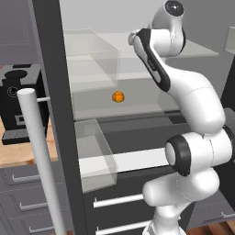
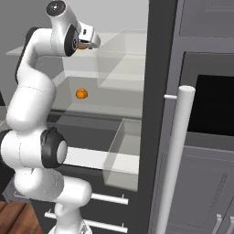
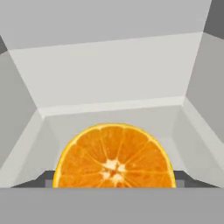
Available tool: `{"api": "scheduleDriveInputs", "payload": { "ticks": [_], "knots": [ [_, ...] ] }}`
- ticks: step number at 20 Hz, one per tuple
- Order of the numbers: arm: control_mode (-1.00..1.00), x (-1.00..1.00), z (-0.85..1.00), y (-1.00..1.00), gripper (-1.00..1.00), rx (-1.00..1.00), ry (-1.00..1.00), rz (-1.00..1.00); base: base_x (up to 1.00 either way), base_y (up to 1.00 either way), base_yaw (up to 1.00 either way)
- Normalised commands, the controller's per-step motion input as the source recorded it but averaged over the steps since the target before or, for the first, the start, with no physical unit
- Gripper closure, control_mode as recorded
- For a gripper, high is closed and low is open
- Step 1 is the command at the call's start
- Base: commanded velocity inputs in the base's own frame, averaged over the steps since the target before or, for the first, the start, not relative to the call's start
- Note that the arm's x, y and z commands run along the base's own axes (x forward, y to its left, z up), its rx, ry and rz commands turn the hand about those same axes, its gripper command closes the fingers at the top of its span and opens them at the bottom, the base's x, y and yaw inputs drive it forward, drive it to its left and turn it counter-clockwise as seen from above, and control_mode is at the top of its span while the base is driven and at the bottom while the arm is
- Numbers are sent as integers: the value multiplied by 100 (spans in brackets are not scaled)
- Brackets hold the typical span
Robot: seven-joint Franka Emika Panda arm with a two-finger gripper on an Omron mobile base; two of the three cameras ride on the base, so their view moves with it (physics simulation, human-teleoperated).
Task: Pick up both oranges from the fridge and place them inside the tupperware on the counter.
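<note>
Filling the lower half of my hand view, one orange (image 3: 114,156) sits right up against the camera, its cut-fruit face turned toward me; dark finger tips (image 3: 43,178) peek out at either side of it, close against its flanks. From the right base view I see the same orange (image 2: 82,45) as a sliver of colour at the gripper (image 2: 87,42), up at the level of the top glass shelf (image 2: 114,43) in the fridge (image 2: 157,68). It looks clamped between the tips, though I cannot tell for certain that they bear on it.

Behind it the pale fridge walls converge on a back corner, with open floor to both sides and beyond the fruit.

My second orange (image 1: 118,97) rests alone on the middle shelf (image 1: 137,108), well apart from the arm; in the right base view it (image 2: 82,93) lies clear of the shelf's front edge. Clear door bins (image 1: 94,156) jut out below and beside it, narrowing the way in from the left. A long grey handle (image 1: 41,160) stands in the foreground there.

Past the door frame, a black machine (image 1: 20,103) sits on the wooden counter (image 1: 18,153). I can read no writing anywhere.
</note>
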Motion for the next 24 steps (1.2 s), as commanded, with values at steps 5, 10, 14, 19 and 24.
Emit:
{"api": "scheduleDriveInputs", "payload": {
  "ticks": [5, 10, 14, 19, 24],
  "knots": [
    [-100, -100, -23, 5, 100, 0, 10, 0, 0, 0, 0],
    [-100, -100, -5, -28, 100, 0, 9, 0, 0, 0, 0],
    [-100, -92, -15, -17, 100, 0, 16, 0, 0, 0, 0],
    [-100, -64, -40, -7, 100, 0, 21, 0, 0, 0, 0],
    [100, -30, -29, 0, 100, 0, 16, 0, -18, 0, 0]
  ]
}}
